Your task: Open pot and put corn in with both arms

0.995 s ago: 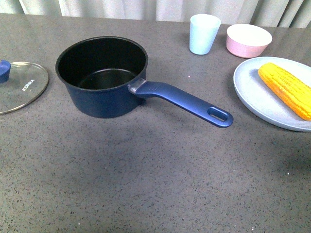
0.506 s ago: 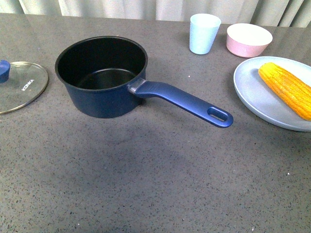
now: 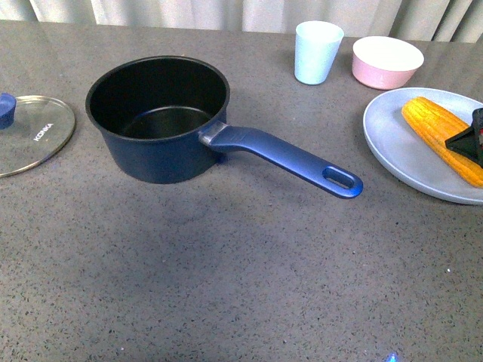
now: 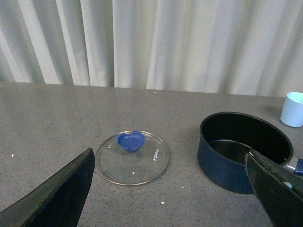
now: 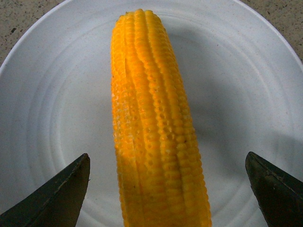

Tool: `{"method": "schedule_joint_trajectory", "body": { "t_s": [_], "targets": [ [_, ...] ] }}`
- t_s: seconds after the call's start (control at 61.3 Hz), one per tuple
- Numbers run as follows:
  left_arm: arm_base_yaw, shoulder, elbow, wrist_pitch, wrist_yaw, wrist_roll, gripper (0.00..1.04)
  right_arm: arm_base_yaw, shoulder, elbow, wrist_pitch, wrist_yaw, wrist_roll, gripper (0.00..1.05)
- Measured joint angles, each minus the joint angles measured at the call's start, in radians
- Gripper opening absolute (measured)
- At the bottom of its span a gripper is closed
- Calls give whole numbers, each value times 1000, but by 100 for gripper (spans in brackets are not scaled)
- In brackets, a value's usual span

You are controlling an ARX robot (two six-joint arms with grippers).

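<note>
Grey counter [image 3: 226,286] carried the lid [image 3: 30,136] at its left edge, beside the open pot [image 3: 158,121]; open surface ran along the front. The left gripper [image 4: 168,189] hung spread, holding nothing. On the right-edge plate [image 3: 396,147], the corn [image 3: 438,132] lay between spread fingers of the right gripper [image 5: 166,189], touching neither.

A dark grey speckled countertop [image 3: 226,264] fills the front view. Toward 1 o'clock a pale blue cup [image 3: 318,51] stands upright. Just beside it, toward 2 o'clock and not touching it, sits a pink bowl [image 3: 387,62] with a whitish inside. At 3 o'clock lies a pale blue-grey plate [image 3: 392,143], cut by the frame edge, near the bowl but apart from it. Pale pleated curtains [image 3: 189,13] hang along 12 o'clock.
</note>
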Motion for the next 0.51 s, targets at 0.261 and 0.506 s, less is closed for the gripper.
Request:
{"method": "schedule_joint_trajectory", "body": {
  "t_s": [0.261,0.506],
  "targets": [
    [0,0,0,0,0,0,96,22,58,34,-14,18,3,79],
    [0,0,0,0,0,0,96,26,72,44,-26,19,4,42]
  ]
}}
